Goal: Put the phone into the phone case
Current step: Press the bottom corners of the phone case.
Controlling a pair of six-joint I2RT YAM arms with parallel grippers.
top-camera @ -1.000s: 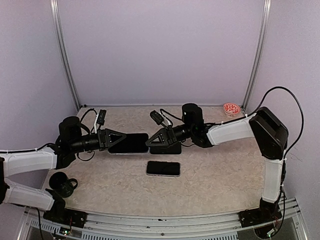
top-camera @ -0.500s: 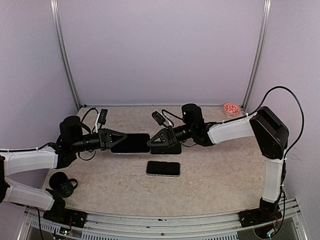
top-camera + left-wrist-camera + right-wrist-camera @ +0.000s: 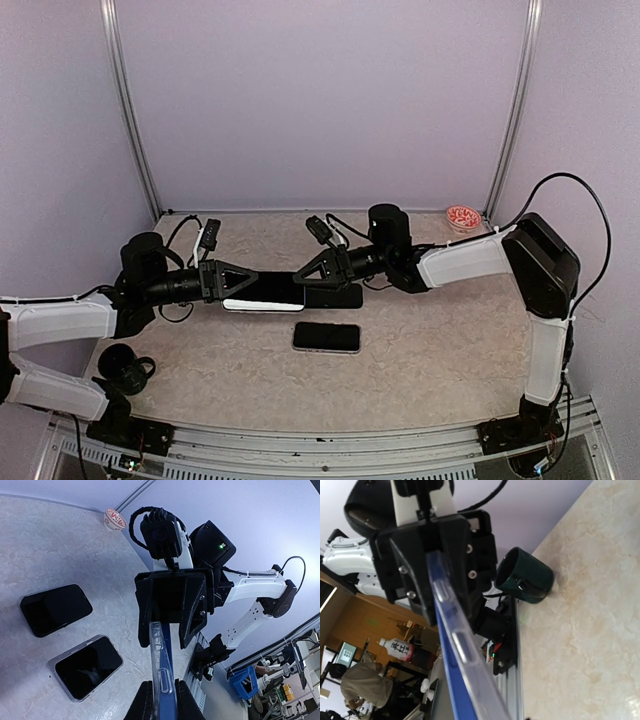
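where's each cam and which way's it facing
Top external: high behind the robot, facing down at the table; left arm, right arm show.
Left wrist: looks along the clear case at the right gripper; own fingers at bottom.
Right wrist: looks back along it at the left gripper; own fingers unseen.
Shared: the clear case.

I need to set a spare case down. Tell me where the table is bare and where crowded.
Bare: the right patch between the silver-edged phone, the right arm and the near rail; the near strip between that phone and the green mug. Crowded: the centre, where the left gripper and right gripper meet on the clear phone case beside the black phone.
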